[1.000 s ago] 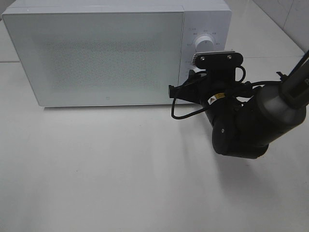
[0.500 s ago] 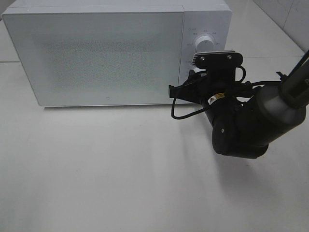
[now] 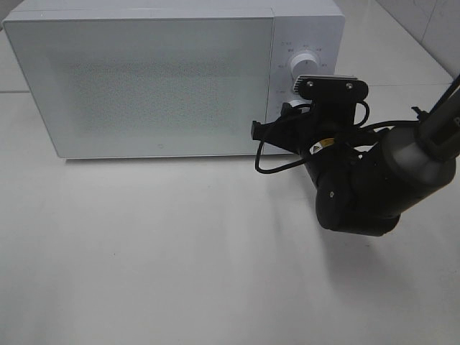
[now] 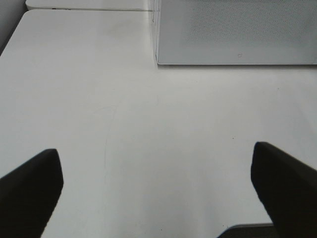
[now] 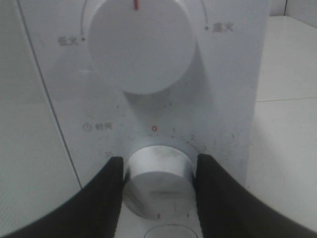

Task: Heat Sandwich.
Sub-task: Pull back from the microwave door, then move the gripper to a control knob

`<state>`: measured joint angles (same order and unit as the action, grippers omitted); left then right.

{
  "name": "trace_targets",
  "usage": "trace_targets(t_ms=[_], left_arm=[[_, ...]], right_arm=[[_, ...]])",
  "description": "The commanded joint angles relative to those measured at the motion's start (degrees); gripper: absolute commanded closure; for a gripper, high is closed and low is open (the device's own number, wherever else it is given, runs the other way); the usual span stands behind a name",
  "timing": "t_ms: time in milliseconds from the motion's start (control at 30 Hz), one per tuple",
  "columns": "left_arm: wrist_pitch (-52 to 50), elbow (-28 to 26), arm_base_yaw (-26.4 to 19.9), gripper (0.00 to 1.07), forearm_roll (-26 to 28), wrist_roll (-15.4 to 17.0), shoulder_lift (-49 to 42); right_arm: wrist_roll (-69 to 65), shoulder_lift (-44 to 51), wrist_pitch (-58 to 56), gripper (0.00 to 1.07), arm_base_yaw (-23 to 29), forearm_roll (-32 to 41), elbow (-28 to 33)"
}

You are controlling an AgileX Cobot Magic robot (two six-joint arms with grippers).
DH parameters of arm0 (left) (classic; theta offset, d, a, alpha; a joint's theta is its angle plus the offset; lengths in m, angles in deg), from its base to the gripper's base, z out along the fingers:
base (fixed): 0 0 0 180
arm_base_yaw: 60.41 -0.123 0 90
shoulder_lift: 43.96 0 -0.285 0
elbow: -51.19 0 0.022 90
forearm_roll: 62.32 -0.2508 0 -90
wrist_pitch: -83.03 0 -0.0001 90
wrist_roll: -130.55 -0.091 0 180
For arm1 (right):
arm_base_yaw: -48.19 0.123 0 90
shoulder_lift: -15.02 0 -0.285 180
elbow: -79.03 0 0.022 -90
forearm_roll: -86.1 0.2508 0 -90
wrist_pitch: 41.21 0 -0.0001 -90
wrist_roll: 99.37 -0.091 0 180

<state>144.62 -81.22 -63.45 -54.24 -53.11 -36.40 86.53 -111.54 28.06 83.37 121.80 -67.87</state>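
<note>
While the white table (image 3: 144,251) carries the closed white microwave (image 3: 158,79), the left gripper (image 4: 156,171) hangs with jaws wide apart, the right gripper (image 5: 158,184) clamps the lower dial (image 5: 157,161); the sandwich is out of sight.

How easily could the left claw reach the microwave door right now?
Probably easily: the left claw hangs open over bare table, and nothing lies between it and the microwave door. The right claw is shut on the timer knob, clear of that path.
</note>
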Motion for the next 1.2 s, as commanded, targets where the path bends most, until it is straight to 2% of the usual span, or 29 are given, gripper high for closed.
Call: trace_targets(t_ms=[33, 200, 767, 867, 1200], left_arm=[[-0.29, 0.17, -0.11, 0.09, 0.29, 0.34, -1.26], [-0.29, 0.17, -0.11, 0.09, 0.29, 0.34, -1.26], [-0.29, 0.17, -0.11, 0.09, 0.29, 0.34, -1.26], [-0.29, 0.17, -0.11, 0.09, 0.29, 0.34, -1.26], [-0.29, 0.17, -0.11, 0.09, 0.29, 0.34, -1.26]], right_arm=[[-8.94, -0.06, 7.68, 1.01, 0.11, -2.98, -0.86], [-15.70, -0.06, 7.68, 1.01, 0.11, -3.67, -0.86], [-59.30, -0.06, 7.45, 1.01, 0.17, -5.39, -0.80], [-63.43, -0.06, 7.56, 1.01, 0.17, -5.16, -0.80], [-90.41, -0.06, 7.62, 1.01, 0.17, -3.61, -0.80]])
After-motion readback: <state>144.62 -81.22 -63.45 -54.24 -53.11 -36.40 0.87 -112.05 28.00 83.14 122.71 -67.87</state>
